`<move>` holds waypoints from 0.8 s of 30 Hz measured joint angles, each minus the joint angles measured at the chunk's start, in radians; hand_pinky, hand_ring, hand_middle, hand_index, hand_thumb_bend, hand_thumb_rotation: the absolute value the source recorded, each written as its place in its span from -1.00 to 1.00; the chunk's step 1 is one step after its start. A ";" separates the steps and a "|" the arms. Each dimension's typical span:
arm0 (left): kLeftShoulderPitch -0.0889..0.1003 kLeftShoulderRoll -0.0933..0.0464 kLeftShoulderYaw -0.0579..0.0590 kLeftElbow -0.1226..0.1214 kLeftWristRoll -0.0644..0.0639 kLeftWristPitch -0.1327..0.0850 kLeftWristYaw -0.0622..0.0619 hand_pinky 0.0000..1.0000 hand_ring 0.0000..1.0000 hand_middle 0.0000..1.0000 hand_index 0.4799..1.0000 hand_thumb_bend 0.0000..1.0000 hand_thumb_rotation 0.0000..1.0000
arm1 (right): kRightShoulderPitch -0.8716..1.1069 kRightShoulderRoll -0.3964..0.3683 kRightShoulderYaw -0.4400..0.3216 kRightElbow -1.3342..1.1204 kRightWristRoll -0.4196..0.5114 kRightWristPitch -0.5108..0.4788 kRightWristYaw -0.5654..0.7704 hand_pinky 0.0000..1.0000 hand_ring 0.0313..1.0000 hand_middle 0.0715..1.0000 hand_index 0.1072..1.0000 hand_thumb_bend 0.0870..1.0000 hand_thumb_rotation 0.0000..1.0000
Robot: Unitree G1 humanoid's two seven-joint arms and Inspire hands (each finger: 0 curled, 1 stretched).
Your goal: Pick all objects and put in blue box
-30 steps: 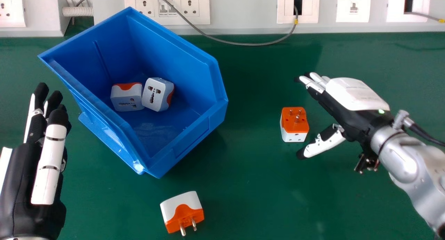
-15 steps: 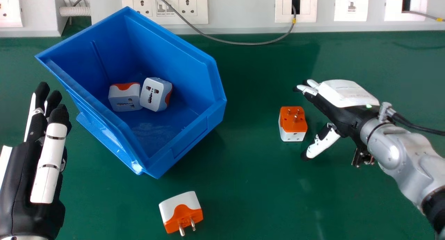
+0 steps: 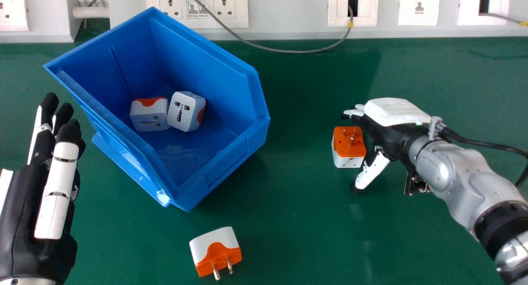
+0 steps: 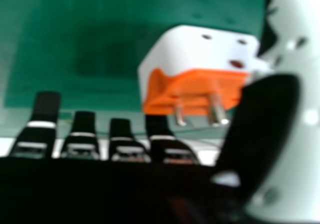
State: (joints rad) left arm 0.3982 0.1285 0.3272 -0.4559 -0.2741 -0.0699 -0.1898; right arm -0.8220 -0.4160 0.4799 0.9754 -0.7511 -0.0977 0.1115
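1. Orange-topped adapter (image 3: 344, 144): on green table (image 3: 297, 202), prongs up, beside right hand (image 3: 390, 111).
2. Right fingers extended, thumb set wide.
3. Second adapter (image 3: 220, 256): on table, nearer the robot than blue box (image 3: 222, 83).
4. Two further adapters (image 3: 185, 111): inside box.
5. Left hand (image 3: 31, 227): head view's left edge, fingers straight.

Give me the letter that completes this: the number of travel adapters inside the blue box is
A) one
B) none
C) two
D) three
C, since the left travel adapter and the right travel adapter sit side by side on the floor of the blue box.
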 measured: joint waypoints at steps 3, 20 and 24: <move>0.006 0.000 -0.001 -0.006 0.000 0.009 0.002 1.00 1.00 1.00 1.00 -0.09 0.65 | -0.020 0.005 0.011 0.012 0.000 0.003 0.018 0.62 0.88 0.91 0.80 0.50 -0.58; 0.011 0.000 -0.007 -0.041 0.005 0.028 0.021 1.00 1.00 1.00 1.00 -0.12 0.66 | -0.090 0.024 0.070 0.090 -0.009 0.000 0.041 0.61 0.87 0.89 0.76 0.49 -0.59; 0.011 0.000 -0.007 -0.051 0.006 0.038 0.022 1.00 1.00 1.00 1.00 -0.14 0.67 | -0.111 0.037 0.077 0.120 -0.010 -0.001 0.040 0.60 0.86 0.87 0.75 0.50 -0.57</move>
State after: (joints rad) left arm 0.4089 0.1287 0.3202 -0.5068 -0.2681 -0.0322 -0.1683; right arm -0.9329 -0.3792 0.5566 1.0954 -0.7610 -0.0982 0.1514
